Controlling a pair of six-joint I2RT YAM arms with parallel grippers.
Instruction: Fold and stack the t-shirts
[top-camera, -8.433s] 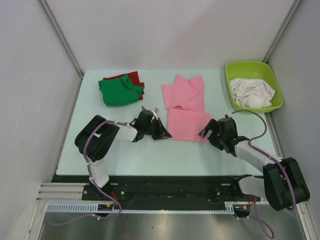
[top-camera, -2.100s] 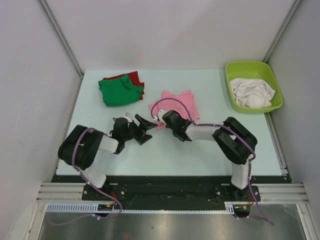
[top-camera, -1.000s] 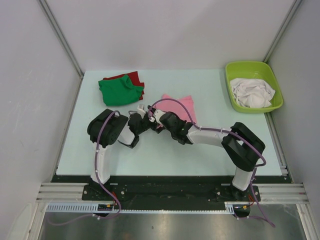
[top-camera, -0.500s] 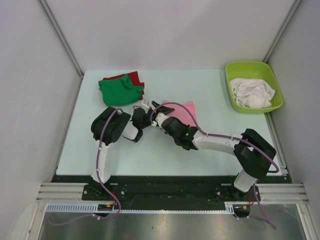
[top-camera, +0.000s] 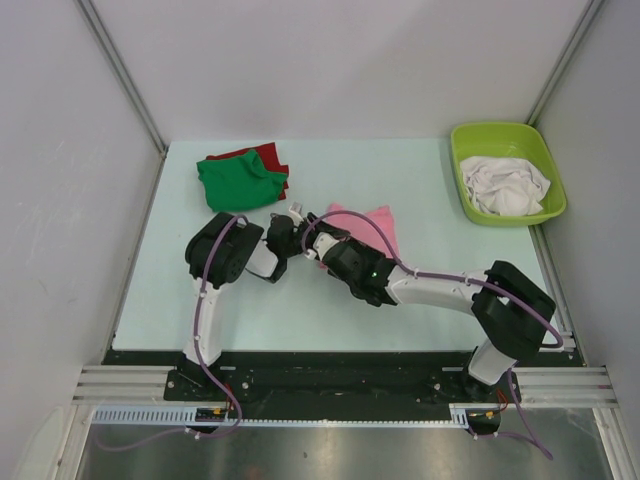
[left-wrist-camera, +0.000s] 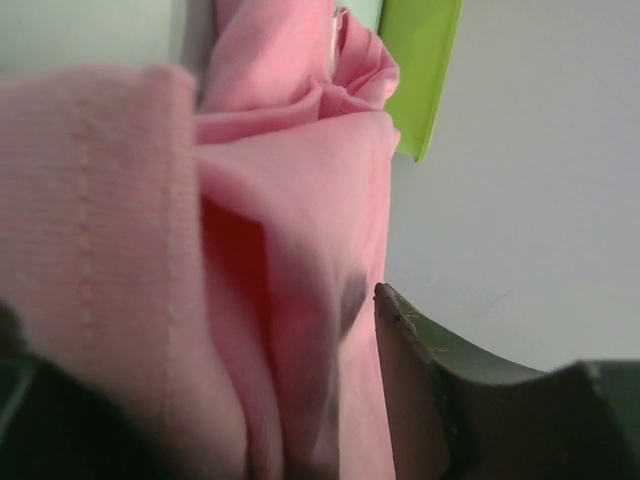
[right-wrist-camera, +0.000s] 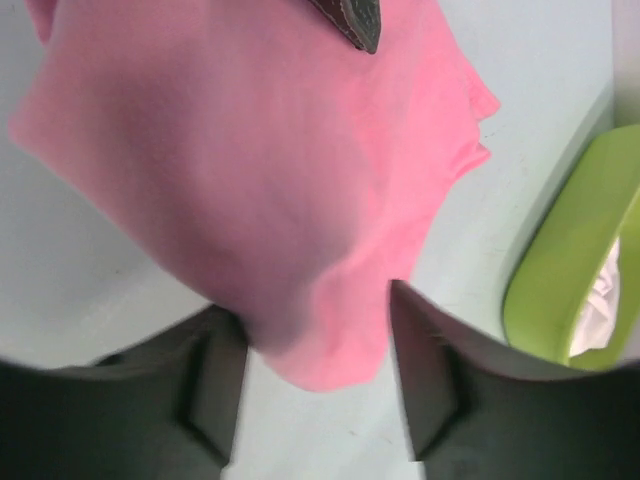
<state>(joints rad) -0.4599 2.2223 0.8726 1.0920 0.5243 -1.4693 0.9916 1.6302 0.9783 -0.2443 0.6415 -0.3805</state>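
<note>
Shrunk since eight seconds back: pink t-shirt (top-camera: 365, 228), then spread in two panels, now bunched into a smaller patch at the middle of the table (top-camera: 400, 170). Drawn in as well, both arms: left gripper (top-camera: 293, 222) up at the shirt's left corner, right gripper (top-camera: 318, 238) just beside it, right forearm stretched low across the table from its base at the right.

From the left wrist: thick folds of the pink t-shirt (left-wrist-camera: 290, 200) filling the space between the two fingers (left-wrist-camera: 430, 390), a ribbed hem close to the lens on the left. Part-way closed around that bunch; cannot tell whether truly pinching it or only bracketing it.

From the right wrist: fingers (right-wrist-camera: 215, 390) standing clearly apart, unclenched, straddling the near edge of the pink t-shirt (right-wrist-camera: 260, 170), holding nothing. Dark fingertip of the left gripper (right-wrist-camera: 352, 22) poking in at the top of that view, over the pink.

Elsewhere on the table: green t-shirt (top-camera: 238, 184) folded at the back left, lying on the red t-shirt (top-camera: 268, 155), only the red's far and right edges showing; both apart from the pink one, left gripper between them. At the back right corner, lime-green plastic tub (top-camera: 460, 150) holding crumpled white t-shirts (top-camera: 508, 185); tub's rim also caught in the left wrist view (left-wrist-camera: 425, 70) and the right wrist view (right-wrist-camera: 570, 240).
</note>
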